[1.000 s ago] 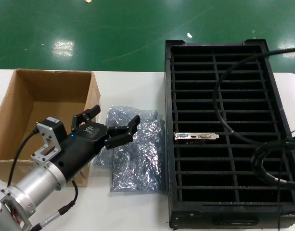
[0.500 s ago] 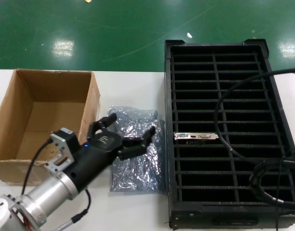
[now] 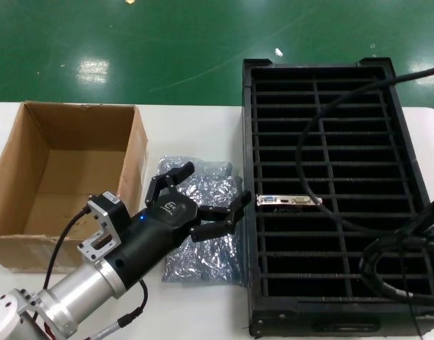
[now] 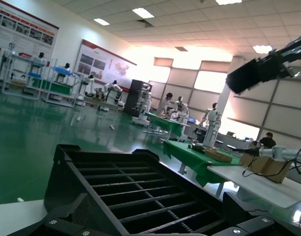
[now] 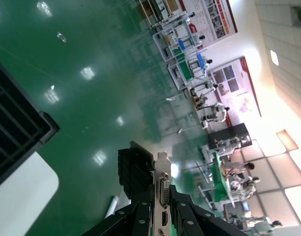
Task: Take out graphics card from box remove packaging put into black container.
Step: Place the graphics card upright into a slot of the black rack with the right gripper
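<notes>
1. Compared with a second ago, the left gripper [image 3: 201, 202] had moved from beside the brown cardboard box [image 3: 32, 177] across the crinkly silver-grey antistatic bags [image 3: 202, 251], fingers spread and empty.
2. One slim graphics card with a silver bracket [image 3: 288, 200] lay in the black slotted plastic container [image 3: 323, 78].
3. The right gripper [image 5: 162, 216] was clamped on a second card [image 5: 163, 189], so insertion seemed next.

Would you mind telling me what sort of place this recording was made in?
Most likely a robotics lab or demonstration hall: glossy green floor, humanoid robots standing by green tables, and poster boards along the wall.
</notes>
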Robot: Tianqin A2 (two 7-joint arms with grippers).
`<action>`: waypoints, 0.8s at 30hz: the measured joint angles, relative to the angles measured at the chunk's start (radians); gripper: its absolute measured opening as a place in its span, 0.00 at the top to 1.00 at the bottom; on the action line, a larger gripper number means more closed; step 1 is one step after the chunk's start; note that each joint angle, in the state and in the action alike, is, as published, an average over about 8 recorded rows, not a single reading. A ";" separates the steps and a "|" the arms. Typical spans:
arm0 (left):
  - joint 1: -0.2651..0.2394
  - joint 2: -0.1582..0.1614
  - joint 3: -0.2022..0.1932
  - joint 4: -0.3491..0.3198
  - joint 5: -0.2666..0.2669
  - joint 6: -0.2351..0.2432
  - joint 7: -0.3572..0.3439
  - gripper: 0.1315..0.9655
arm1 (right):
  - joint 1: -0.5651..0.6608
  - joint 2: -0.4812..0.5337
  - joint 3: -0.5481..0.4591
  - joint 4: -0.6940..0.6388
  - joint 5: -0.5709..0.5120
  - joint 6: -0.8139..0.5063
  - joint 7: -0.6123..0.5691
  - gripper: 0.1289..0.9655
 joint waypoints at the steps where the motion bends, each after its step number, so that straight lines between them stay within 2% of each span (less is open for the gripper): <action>1: -0.001 0.001 -0.001 0.005 -0.003 0.007 0.006 0.00 | -0.003 0.000 -0.003 0.000 0.000 0.000 0.011 0.93; 13: -0.038 0.018 -0.023 0.114 -0.039 0.099 0.077 0.00 | -0.063 0.000 -0.055 -0.013 0.000 0.000 0.098 0.93; 20: -0.069 0.032 -0.034 0.190 -0.058 0.165 0.124 0.00 | -0.059 0.000 -0.063 -0.016 0.000 0.000 0.078 0.93; 24: -0.097 0.040 -0.043 0.259 -0.068 0.209 0.160 0.00 | -0.043 0.000 -0.069 -0.024 0.000 0.000 0.060 0.93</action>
